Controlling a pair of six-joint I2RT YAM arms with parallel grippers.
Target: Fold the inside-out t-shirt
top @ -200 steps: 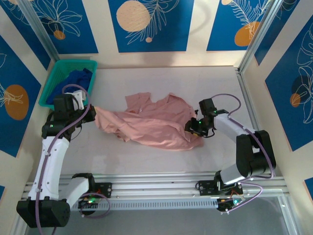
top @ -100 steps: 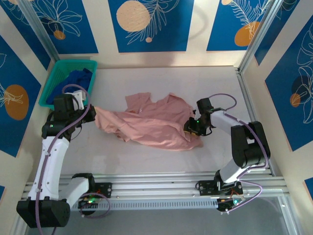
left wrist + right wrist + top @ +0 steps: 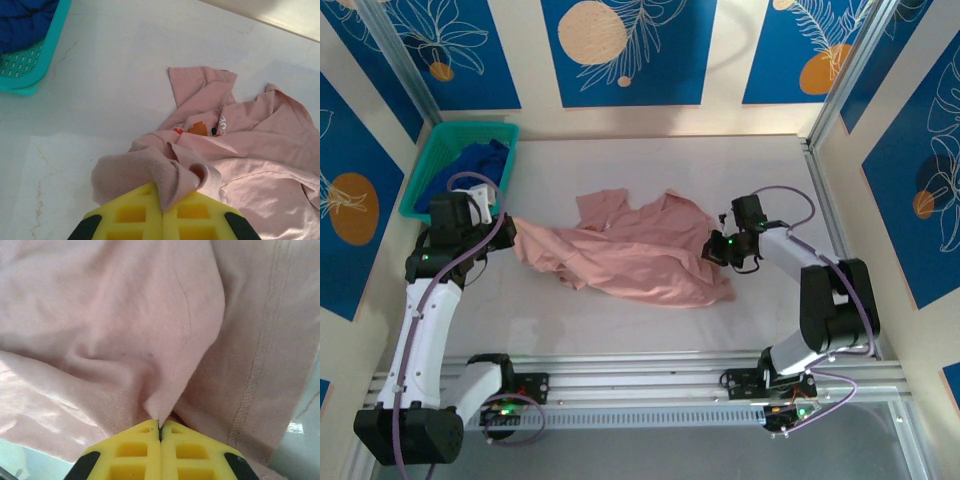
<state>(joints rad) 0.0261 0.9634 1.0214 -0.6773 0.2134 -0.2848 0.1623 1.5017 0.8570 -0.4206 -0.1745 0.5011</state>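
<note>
1. The pink t-shirt (image 3: 630,255) lay crumpled across the middle of the worktop (image 3: 650,165), drawn out sideways between my two arms.
2. Through the left wrist camera I saw a small print (image 3: 197,129) in orange, red and dark colours, half tucked into a fold near the middle of the cloth. A sleeve (image 3: 200,85) lay flat on the worktop just beyond it.
3. The left tool (image 3: 161,212) was clamped on a bunched end of the t-shirt. The cloth rose in a thick twist from between the yellow fingers, which met with no gap.
4. The right tool (image 3: 160,426) was also closed, pinching a ridge of fabric. A narrow fold stood up right where its two yellow fingers came together, and a stitched hem (image 3: 252,385) ran down the cloth just to the right of it.
5. From overhead, the left tool held the t-shirt's left tip and the right tool held its right edge, with the loose body of the cloth sagging toward me between them.
6. A teal basket (image 3: 425,170) sat in the far left corner of the worktop, near the left tool but clear of the t-shirt. A dark blue garment (image 3: 480,165) was heaped inside it.
7. The bare worktop around the cloth was pale, with faint marble-like veins.
</note>
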